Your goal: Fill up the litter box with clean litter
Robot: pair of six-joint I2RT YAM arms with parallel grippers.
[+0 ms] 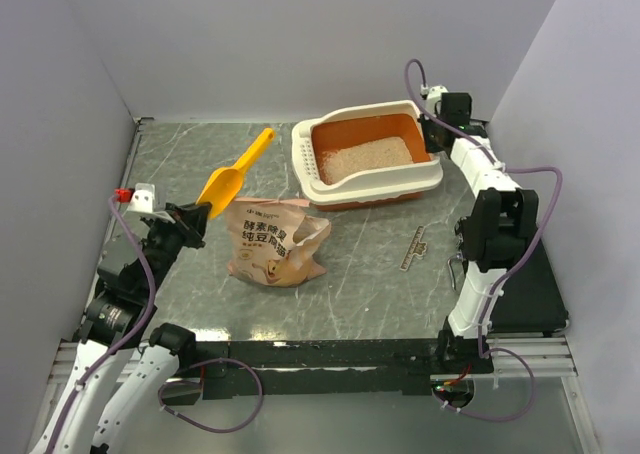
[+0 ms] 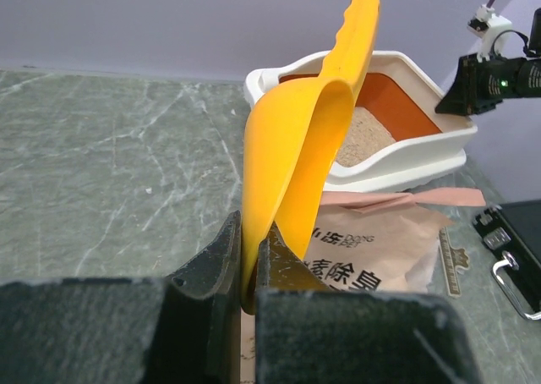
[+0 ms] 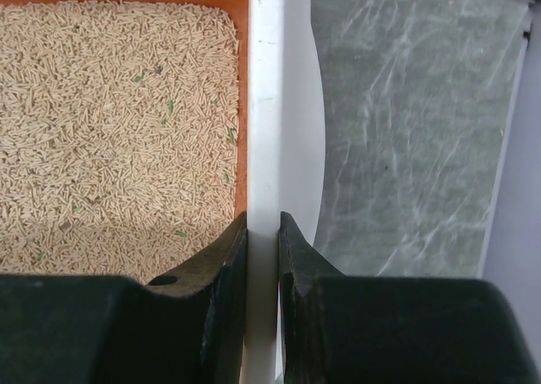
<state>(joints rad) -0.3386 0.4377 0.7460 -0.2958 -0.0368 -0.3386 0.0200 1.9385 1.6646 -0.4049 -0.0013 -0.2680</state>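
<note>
Crinkled paper bag (image 1: 270, 246) near the litter box (image 1: 306, 164) — scoop (image 1: 240, 166) just beside.

From the right wrist, the litter box (image 3: 262, 105) runs off the top and left edges, and its rim vanishes between the fingers of the right tool (image 3: 263, 232); whether they actually pinch it I cannot tell. The lower edge of the scoop (image 2: 287, 172) disappears inside the left tool (image 2: 249, 257), and the scoop covers part of the paper bag (image 2: 380, 257). From above, a flat strip (image 1: 415, 246) on the worktop (image 1: 350, 294) is too small to name.
</note>
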